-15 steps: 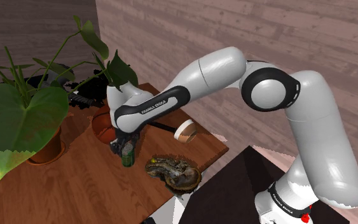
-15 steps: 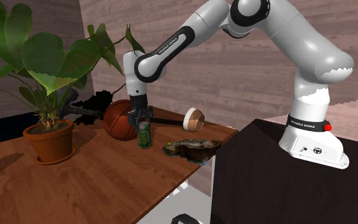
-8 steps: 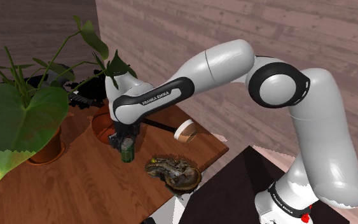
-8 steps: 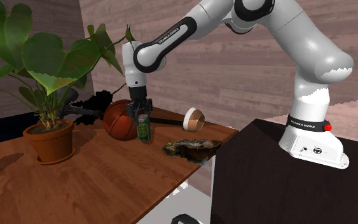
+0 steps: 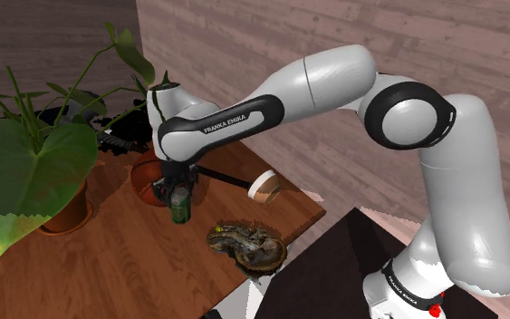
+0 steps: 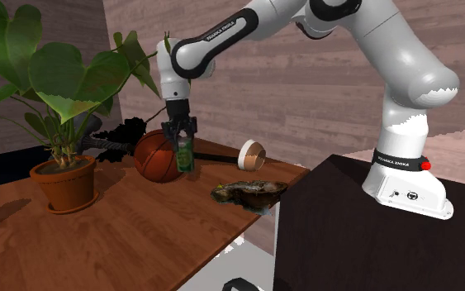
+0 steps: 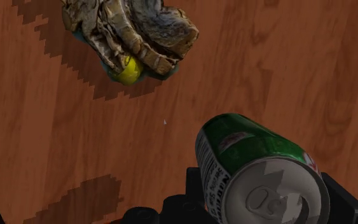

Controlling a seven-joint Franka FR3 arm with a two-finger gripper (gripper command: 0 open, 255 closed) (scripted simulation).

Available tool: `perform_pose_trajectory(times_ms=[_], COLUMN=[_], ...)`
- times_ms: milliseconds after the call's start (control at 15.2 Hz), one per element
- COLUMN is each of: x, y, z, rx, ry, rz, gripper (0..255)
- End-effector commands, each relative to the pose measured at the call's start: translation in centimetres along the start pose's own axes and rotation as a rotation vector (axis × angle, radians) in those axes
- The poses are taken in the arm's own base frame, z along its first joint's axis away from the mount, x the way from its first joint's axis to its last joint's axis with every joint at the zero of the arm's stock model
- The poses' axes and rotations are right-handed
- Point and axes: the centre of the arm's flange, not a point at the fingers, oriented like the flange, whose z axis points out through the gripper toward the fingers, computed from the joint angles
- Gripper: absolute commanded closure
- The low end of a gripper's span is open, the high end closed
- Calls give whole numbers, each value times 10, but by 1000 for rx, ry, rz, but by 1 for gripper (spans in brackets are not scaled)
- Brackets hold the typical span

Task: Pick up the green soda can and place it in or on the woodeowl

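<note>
The green soda can (image 7: 254, 168) has glossy green sides, a white band of small print near its rim, a red and white mark on its shoulder, and a silver top with a pull tab that faces the wrist camera. The print is too small to read. In the second exterior view the green soda can (image 6: 186, 157) stands upright, and its top end is covered by the black two-finger tool (image 6: 181, 140). In the shoulder view the can (image 5: 181, 207) is dim and partly covered by the tool (image 5: 178, 192), so little beyond its green colour shows there.

In the wrist view the black fingers (image 7: 195, 186) are cut off by the picture's edge, one on each side of the can just under its rim. The tool is pinching the can between them. The can hangs below the tool, clear of the brown wooden counter (image 6: 139, 231), in front of an orange-brown basketball (image 6: 152, 157).

The brown, gnarled wooden bowl (image 6: 249, 193) lies on the counter near its edge, apart from the can and towards the stand. In the wrist view the bowl (image 7: 133, 35) is cut off, with something yellow-green at its rim that I cannot identify.
</note>
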Motion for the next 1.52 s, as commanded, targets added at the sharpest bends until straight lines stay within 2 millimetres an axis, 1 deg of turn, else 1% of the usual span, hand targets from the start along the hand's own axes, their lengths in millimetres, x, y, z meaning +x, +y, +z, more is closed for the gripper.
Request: perform_pose_trajectory(times_ms=[0,330,1386,1452], x=[-2,-5,-180,-188], y=[0,0,117,122], z=[-11,-37,-53,-53], rx=[0,0,0,0], ry=[0,0,0,0], rz=[0,0,0,0], gripper=[255,255,255,255])
